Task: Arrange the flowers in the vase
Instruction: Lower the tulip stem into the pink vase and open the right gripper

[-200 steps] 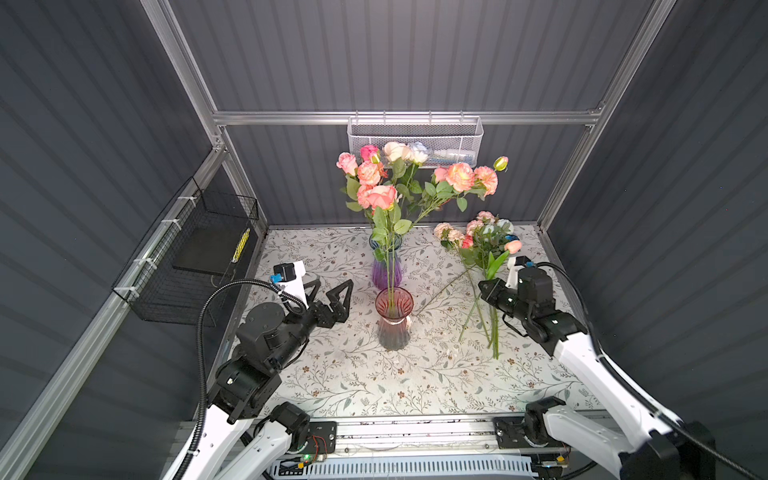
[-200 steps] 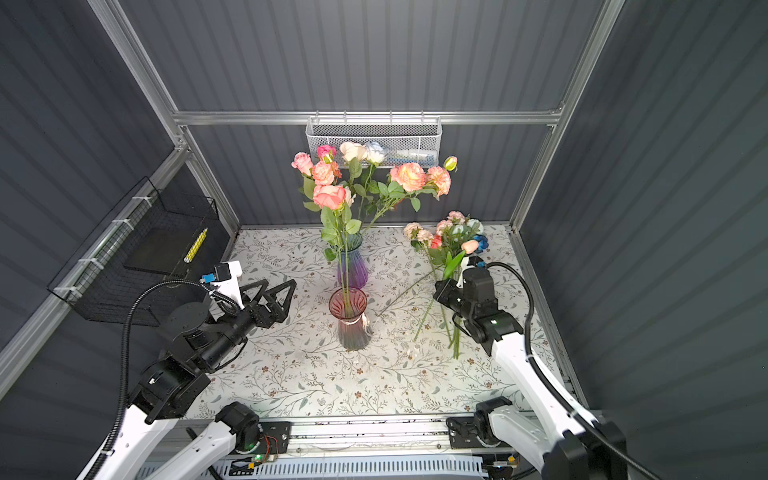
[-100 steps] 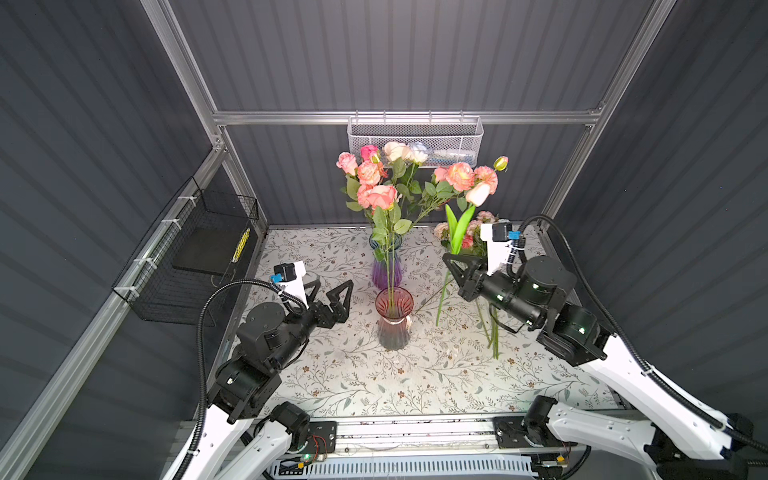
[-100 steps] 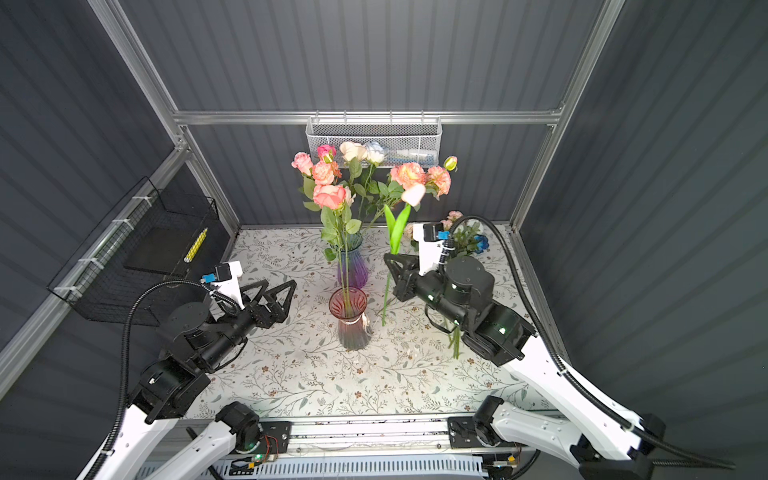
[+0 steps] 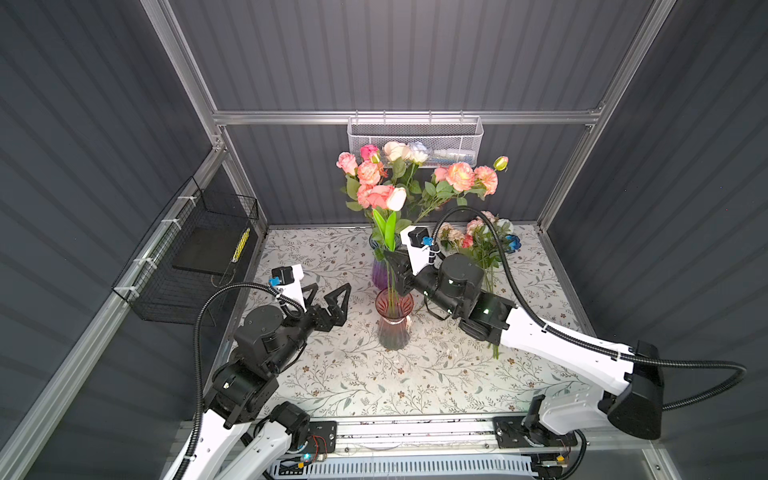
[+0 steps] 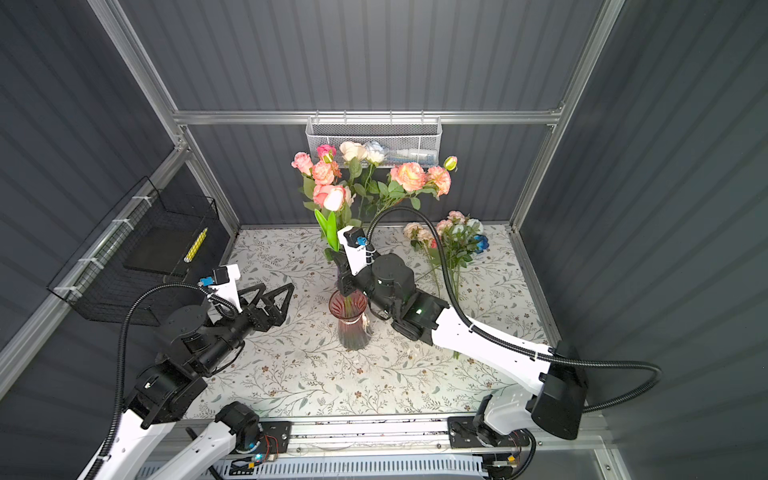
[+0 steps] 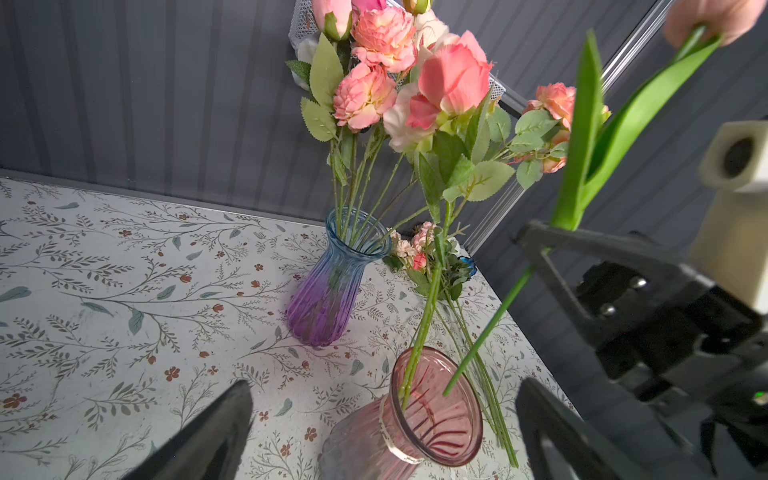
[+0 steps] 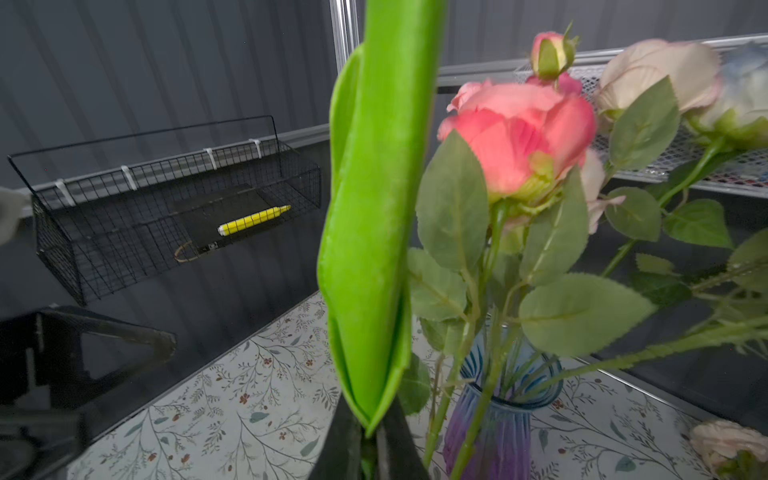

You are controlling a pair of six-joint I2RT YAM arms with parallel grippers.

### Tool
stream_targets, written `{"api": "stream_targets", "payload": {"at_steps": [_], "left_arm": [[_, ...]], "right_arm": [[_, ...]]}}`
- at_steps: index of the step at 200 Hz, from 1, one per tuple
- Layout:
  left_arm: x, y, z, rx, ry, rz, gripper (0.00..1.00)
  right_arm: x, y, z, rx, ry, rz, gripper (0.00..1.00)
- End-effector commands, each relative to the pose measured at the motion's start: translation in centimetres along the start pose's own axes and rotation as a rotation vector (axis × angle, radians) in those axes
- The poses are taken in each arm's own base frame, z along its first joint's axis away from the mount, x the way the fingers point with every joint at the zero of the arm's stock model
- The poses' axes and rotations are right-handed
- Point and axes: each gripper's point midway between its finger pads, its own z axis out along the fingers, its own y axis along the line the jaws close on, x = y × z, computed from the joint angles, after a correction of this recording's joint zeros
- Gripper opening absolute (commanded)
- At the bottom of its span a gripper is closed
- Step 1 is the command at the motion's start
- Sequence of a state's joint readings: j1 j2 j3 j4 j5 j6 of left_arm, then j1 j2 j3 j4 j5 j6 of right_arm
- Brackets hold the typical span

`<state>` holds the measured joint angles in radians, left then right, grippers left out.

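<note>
My right gripper (image 5: 395, 266) (image 6: 344, 270) (image 8: 370, 451) is shut on the stem of a cream-pink flower (image 5: 397, 198) with broad green leaves (image 8: 374, 208). It holds the flower upright over the red glass vase (image 5: 394, 322) (image 6: 351, 324) (image 7: 432, 415). The stem's lower end (image 7: 486, 324) hangs at the vase mouth, beside two stems standing inside. A blue-purple vase (image 5: 379, 274) (image 7: 328, 291) behind holds several pink and peach flowers (image 5: 374, 183). More flowers (image 5: 478, 241) (image 6: 453, 237) lie on the table at the right. My left gripper (image 5: 331, 291) (image 6: 276, 291) (image 7: 380, 436) stands open left of the red vase.
A black wire basket (image 5: 195, 253) (image 8: 166, 199) with a yellow marker (image 8: 253, 218) hangs on the left wall. On the back wall, behind the tallest blooms, hangs a white mesh basket (image 5: 415, 137). The floral-patterned table (image 5: 374, 382) is walled on three sides.
My right gripper has lifted one flower from the pile at the right and carried it left to above the red vase. The left arm has not moved.
</note>
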<state>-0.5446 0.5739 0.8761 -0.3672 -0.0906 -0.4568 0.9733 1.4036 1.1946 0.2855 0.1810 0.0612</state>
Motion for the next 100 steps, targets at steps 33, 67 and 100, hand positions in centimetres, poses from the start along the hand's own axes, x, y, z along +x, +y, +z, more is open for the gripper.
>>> {"api": "stream_targets", "payload": {"at_steps": [33,67,100], "left_arm": [[-0.9,-0.4,-0.5,0.008,-0.028,0.007,1.0],[-1.6,-0.7,-0.4,0.014,-0.043,0.024,1.0],[-2.4,-1.3,-0.1,0.03,-0.053,0.036,1.0]], "right_arm": [[4.6,0.6,-0.4,0.011,0.103,-0.029,0.17],[5.7,0.6,-2.3,0.005,0.151,0.0,0.52],[4.5,0.2,-5.1,0.004,0.139,0.052,0.59]]}}
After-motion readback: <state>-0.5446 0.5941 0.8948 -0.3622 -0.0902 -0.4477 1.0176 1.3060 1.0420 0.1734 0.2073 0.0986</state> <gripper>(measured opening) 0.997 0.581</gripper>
